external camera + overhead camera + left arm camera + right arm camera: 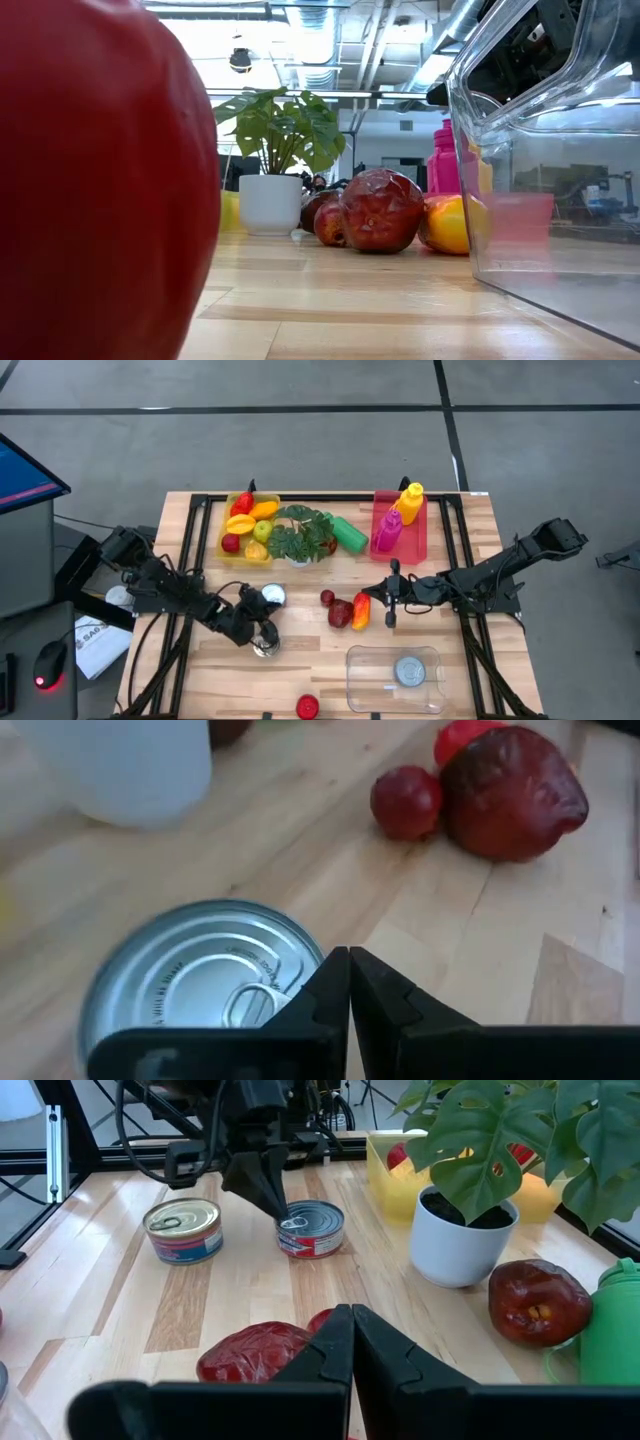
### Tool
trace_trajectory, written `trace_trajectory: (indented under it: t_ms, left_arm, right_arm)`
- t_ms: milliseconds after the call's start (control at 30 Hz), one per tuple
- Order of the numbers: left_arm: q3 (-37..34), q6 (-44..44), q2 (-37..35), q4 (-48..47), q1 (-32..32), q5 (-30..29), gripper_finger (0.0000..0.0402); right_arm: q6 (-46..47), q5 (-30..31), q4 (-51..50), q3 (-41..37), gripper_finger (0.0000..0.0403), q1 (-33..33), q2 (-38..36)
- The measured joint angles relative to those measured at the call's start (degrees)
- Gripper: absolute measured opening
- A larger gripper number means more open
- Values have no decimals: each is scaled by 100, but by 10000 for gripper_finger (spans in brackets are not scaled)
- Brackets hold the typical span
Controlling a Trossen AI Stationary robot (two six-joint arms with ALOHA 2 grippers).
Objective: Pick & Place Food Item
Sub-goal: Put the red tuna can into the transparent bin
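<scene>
Two round silver tins with pull-tab lids stand on the pale wooden table [300, 660]. One tin [311, 1228] is just beside the white pot of the green leafy plant [300, 535], and the left gripper [272, 1198] hangs over its lid with fingers clenched, grasping nothing. The second tin [183, 1230] stands a little past the first, on the side away from the plant.

Beside the plant, toward the table's middle, lie a small dark red fruit [327, 597], a larger wrinkled dark red fruit [341, 613] and a red-and-yellow fruit [360, 611], the last two touching. The right gripper [391, 618], also clenched and empty, hovers just beside that cluster.

Past the cluster from the plant stands a clear plastic container [395, 678] holding a third round tin [409, 671].
</scene>
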Motion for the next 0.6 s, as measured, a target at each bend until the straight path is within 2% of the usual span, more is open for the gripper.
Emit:
trace_trajectory:
  t_ms: [167,600]
  left_arm:
    - [0,-4,2,27,411,681,0]
    - [2,-20,2,-165,749,911,0]
  right_arm:
    - [0,0,0,0,0,0,0]
    - [-2,0,0,-1,0,2,-1]
